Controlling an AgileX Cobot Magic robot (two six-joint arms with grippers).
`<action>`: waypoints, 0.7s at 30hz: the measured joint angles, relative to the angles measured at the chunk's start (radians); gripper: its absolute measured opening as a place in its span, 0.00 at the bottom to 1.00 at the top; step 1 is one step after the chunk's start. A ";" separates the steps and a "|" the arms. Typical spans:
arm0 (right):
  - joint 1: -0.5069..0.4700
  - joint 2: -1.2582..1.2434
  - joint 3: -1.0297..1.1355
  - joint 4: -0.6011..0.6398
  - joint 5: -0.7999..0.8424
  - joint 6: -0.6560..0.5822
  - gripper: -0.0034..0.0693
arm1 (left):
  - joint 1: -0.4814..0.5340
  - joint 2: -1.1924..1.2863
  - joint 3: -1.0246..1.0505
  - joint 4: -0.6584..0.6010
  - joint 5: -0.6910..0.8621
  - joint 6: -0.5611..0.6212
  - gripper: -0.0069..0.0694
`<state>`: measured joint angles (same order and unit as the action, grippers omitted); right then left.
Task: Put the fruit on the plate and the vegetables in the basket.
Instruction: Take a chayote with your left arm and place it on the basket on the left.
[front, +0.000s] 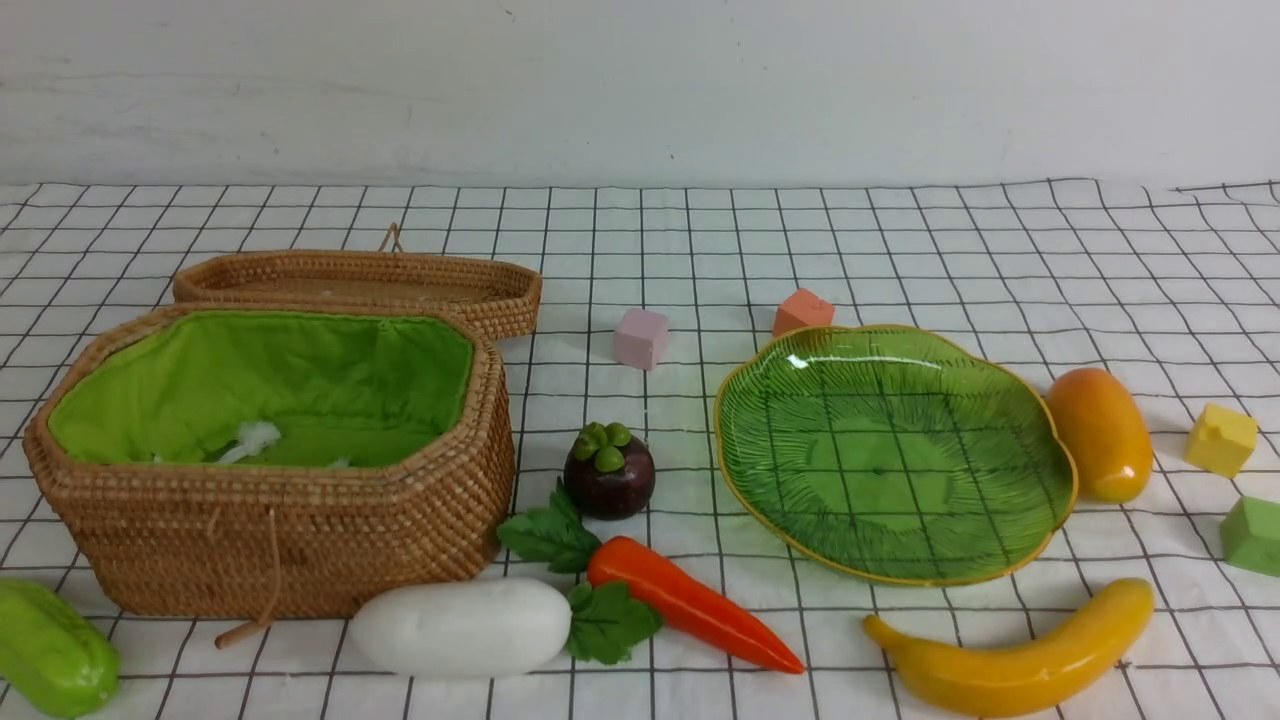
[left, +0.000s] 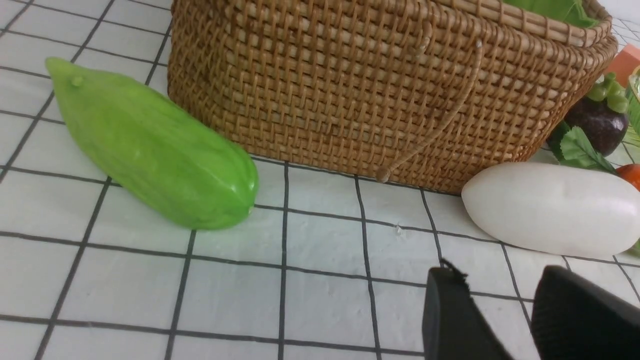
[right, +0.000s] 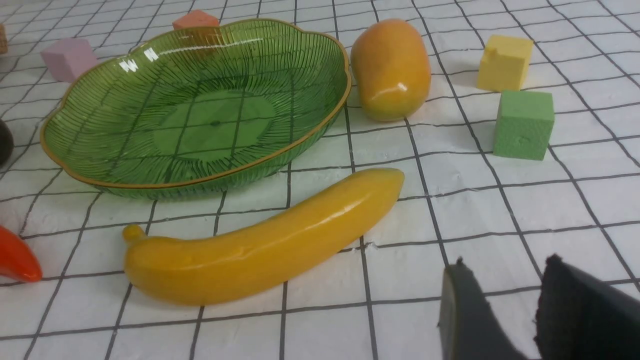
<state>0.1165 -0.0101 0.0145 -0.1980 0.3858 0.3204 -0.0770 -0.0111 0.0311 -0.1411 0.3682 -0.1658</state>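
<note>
Though ajar, both claws (left: 505, 305) (right: 520, 305) empty.

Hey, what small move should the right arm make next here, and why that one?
Probably lower the right hand toward the banana. It lies on the cloth closest to that hand, just beside the empty plate, and the hand looks open and holds nothing.

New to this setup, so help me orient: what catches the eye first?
The leaf-shaped green plate sits empty on the right of the checked cloth, with the mango beside it and the banana nearer the robot. On the left stands the woven basket with bright green lining, the radish and carrot lying by its front corner.
</note>
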 joint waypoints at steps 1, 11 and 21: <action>0.000 0.000 0.000 0.000 0.000 0.000 0.38 | 0.000 0.000 0.000 -0.007 -0.017 -0.004 0.40; 0.000 0.000 0.000 0.000 0.000 0.000 0.38 | 0.000 0.000 0.000 -0.425 -0.306 -0.234 0.40; 0.000 0.000 0.000 0.000 0.000 0.000 0.38 | 0.000 0.243 -0.325 -0.386 0.022 -0.066 0.13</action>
<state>0.1165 -0.0101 0.0145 -0.1980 0.3858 0.3204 -0.0770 0.2316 -0.2938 -0.5268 0.3897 -0.2321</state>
